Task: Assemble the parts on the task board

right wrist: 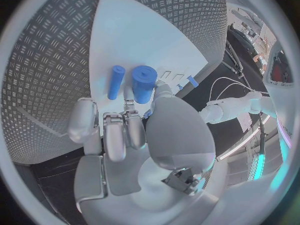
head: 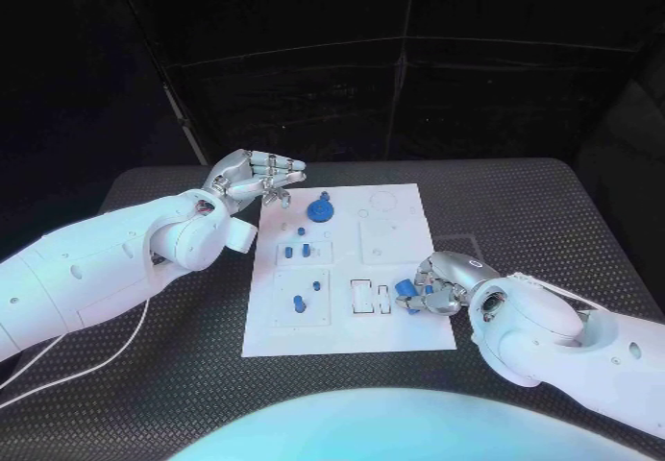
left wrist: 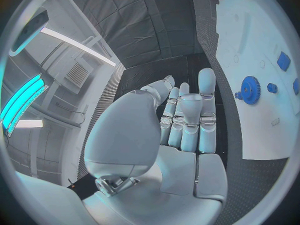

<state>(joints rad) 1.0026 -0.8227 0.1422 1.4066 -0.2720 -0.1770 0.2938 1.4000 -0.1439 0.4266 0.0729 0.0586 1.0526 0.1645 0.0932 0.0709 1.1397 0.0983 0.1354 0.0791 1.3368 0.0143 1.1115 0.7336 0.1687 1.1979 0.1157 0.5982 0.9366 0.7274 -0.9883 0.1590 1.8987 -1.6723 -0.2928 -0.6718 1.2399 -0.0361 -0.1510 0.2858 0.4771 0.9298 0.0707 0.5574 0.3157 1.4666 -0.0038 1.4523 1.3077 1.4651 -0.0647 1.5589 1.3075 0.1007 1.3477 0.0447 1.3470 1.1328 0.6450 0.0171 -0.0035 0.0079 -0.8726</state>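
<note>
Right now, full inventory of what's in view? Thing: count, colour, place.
Task board: one, white, middle of the black table.
Gear: one, blue, far end of the board, near the left hand.
Small parts: several, blue, left half of the board; exact count unclear.
Cylinder: one, blue, at the right hand's fingertips over the board's right edge.
Peg: one, blue, standing on the board beside the cylinder.
Table: one, black, textured.
Left hand: silver, raised off the board's far left corner, holding nothing.
Right hand: silver, holds the cylinder.
</note>
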